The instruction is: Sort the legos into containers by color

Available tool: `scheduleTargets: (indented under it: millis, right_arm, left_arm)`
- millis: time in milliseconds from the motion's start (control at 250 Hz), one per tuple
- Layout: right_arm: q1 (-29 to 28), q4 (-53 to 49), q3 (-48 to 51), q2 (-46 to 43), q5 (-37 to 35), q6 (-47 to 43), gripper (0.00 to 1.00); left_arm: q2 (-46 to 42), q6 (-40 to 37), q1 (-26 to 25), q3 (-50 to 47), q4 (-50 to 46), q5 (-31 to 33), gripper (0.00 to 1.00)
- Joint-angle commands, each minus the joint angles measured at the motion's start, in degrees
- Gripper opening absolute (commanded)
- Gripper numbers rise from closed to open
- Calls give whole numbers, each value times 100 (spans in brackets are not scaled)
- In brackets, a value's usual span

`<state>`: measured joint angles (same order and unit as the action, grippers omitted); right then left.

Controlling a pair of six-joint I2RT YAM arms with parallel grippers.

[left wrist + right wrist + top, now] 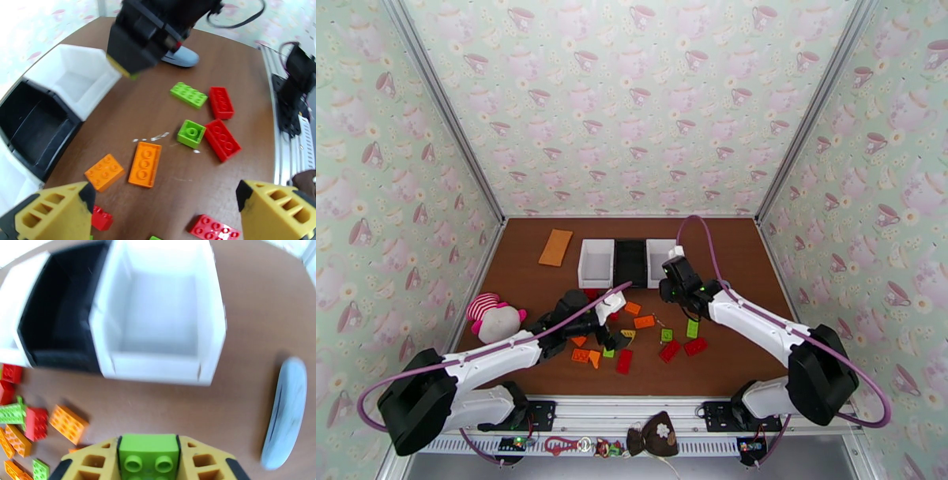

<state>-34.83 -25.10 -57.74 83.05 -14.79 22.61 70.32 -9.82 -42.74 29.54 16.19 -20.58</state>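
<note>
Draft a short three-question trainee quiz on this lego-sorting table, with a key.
1. True or false: the right gripper is shut on a small lime green studded plastic brick.
2. The middle open-topped plastic bin, between the two white open-topped plastic bins, is: A red, B black, C green.
3. Fill in: the left gripper has its jaws ____.
Key: 1 true; 2 B; 3 open.
</note>
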Motion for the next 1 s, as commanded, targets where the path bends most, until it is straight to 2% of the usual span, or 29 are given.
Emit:
scheduleTargets:
  millis: [0, 336, 444, 616, 780, 904, 996]
  right_arm:
    - [257, 342, -472, 499, -12, -558, 33]
    - [815, 1079, -1563, 2074, 484, -1019, 33]
    - [837, 1100, -1719, 2148, 497, -1159, 41]
    - [834, 1289, -1335, 1598, 499, -1347, 62]
    - [835, 1674, -577, 754, 887, -1703, 73]
    - [837, 1831, -35, 14, 1230, -1989, 80]
    - [837, 1781, 252, -484, 1568, -2185, 83]
  left_arm:
    - [-1, 297, -33, -35, 424, 502, 100]
    - [-89, 237, -53, -36, 359, 575, 100]
    - [-108, 240, -56, -32, 326, 715, 100]
    - [-193, 479, -41, 52, 125, 1199, 100]
    - [-347, 644, 21, 323, -498, 1833, 100]
    - [-329, 486, 87, 699, -1344, 1906, 100]
    - [-210, 478, 146, 1023, -2089, 2543, 100]
